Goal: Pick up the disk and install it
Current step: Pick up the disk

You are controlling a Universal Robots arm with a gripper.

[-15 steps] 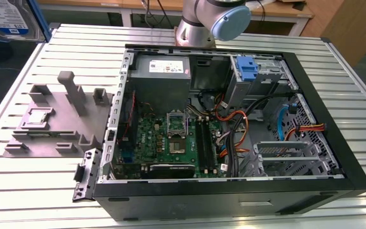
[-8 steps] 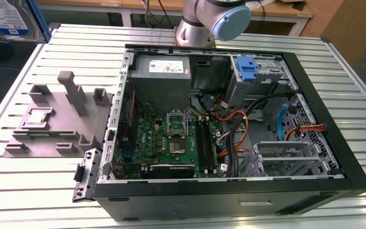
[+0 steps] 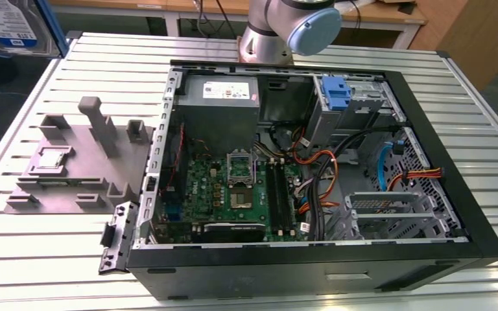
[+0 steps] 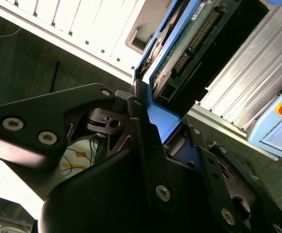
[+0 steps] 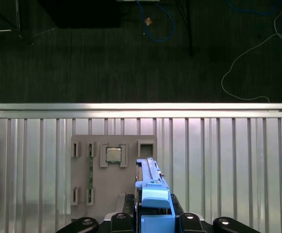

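The disk (image 3: 11, 26), a silver drive with a white and blue label in a blue carrier, hangs high at the exterior view's top left, beyond the table's corner. In the second wrist view my gripper (image 4: 156, 115) is shut on the carrier's blue end, and the disk's (image 4: 179, 46) green circuit board faces the camera. In the first wrist view the blue carrier (image 5: 150, 187) stands edge-on between the black fingers (image 5: 124, 219), above the grey fixture (image 5: 112, 170).
The open computer case (image 3: 482, 214) lies on the slatted table (image 3: 50, 253), with a bare blue bracket (image 3: 337, 94) in its far bay and a metal drive cage (image 3: 388, 214) at the near right. The grey fixture (image 3: 76, 162) carries a chip (image 5: 113, 154). The arm's base (image 3: 284, 26) stands behind the case.
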